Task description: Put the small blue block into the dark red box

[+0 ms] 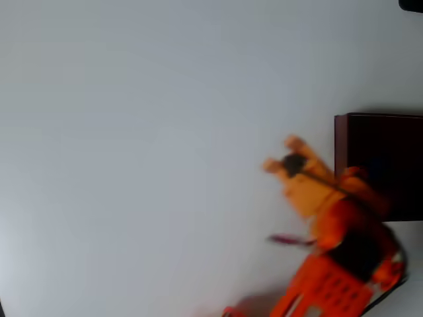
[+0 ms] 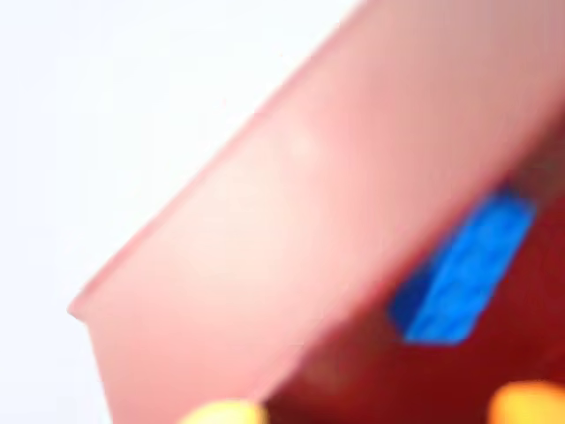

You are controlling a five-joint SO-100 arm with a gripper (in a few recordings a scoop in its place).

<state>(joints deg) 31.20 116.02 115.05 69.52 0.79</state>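
Now the pale desk [image 1: 145, 132], the dark red box [image 1: 383, 165] far right, the orange claw [image 1: 281, 155] nearly shut beside it. Small blue block [image 2: 463, 269] lies inside already, wrist view; best to lift clear without clipping the wall.

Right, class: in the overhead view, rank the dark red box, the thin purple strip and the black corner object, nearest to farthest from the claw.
1. the dark red box, just right of the claw.
2. the purple strip, below the claw.
3. the black object, top right corner.
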